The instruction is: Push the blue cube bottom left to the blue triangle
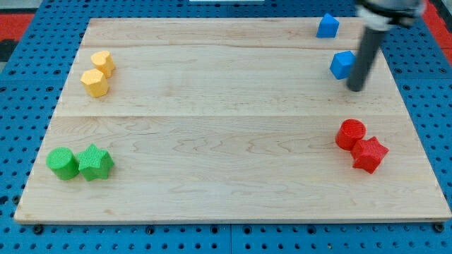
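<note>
Beside my tip (357, 87), a small bright blue cube (342, 64), upright.

no readable text, labels or numbers

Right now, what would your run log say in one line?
my tip: just right of blue cube | blue triangle: above cube, apart | push: not finished

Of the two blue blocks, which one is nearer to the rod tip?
The blue cube, the lower one: my tip sits just at its right and slightly below. The blue triangle lies farther, toward the view's top.
</note>
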You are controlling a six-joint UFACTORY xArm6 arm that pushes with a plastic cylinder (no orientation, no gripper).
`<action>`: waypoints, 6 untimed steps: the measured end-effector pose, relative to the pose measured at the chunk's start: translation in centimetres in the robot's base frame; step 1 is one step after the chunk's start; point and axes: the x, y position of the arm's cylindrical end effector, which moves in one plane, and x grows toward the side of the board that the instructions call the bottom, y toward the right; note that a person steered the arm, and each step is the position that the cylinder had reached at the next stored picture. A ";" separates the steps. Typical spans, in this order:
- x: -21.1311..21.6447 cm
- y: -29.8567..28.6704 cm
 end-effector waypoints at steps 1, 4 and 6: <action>-1.5 -0.9; -7.5 -6.5; -9.0 -9.7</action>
